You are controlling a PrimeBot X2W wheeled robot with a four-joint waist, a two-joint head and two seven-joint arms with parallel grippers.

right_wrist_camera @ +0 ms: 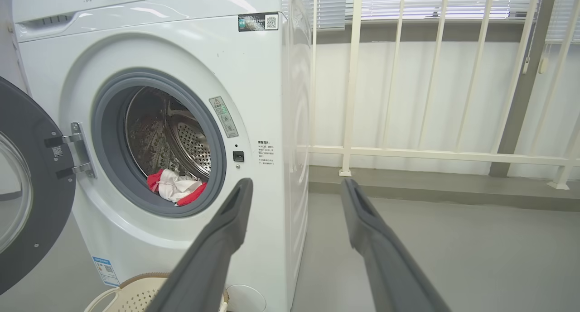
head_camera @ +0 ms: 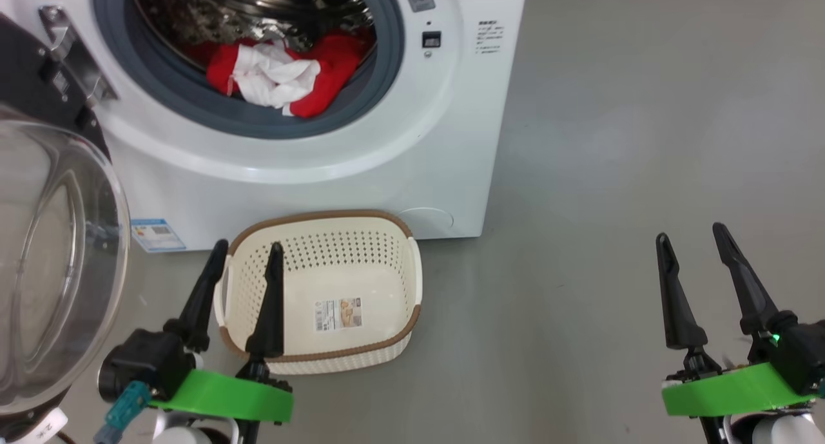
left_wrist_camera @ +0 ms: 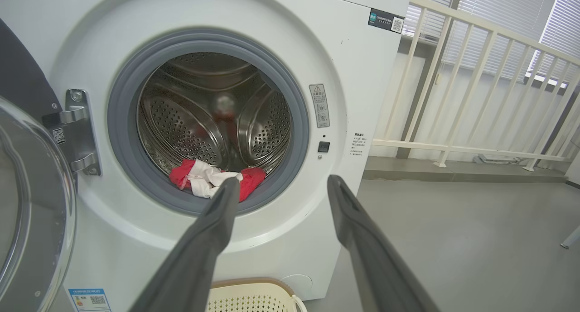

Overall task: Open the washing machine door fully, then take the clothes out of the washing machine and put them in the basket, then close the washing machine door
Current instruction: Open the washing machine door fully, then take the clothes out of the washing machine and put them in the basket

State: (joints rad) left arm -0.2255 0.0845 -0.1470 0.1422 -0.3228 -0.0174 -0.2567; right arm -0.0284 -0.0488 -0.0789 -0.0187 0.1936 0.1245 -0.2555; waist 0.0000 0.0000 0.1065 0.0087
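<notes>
The white washing machine (head_camera: pixel 451 122) stands ahead with its door (head_camera: pixel 51 270) swung wide open to the left. Red and white clothes (head_camera: pixel 277 77) lie at the drum's front lip, against the grey rubber ring; they also show in the left wrist view (left_wrist_camera: pixel 204 180) and the right wrist view (right_wrist_camera: pixel 174 192). The cream basket (head_camera: pixel 387 347) sits empty on the floor in front of the machine. My left gripper (head_camera: pixel 248 263) is open, held well above the floor and pointing forward at the machine. My right gripper (head_camera: pixel 693 244) is open over bare floor, far right of the machine.
Grey floor (head_camera: pixel 612 173) stretches to the right of the machine. A white railing (right_wrist_camera: pixel 408 151) with blinds behind it runs along the back wall on the right. The open door's glass bowl bulges close beside my left arm.
</notes>
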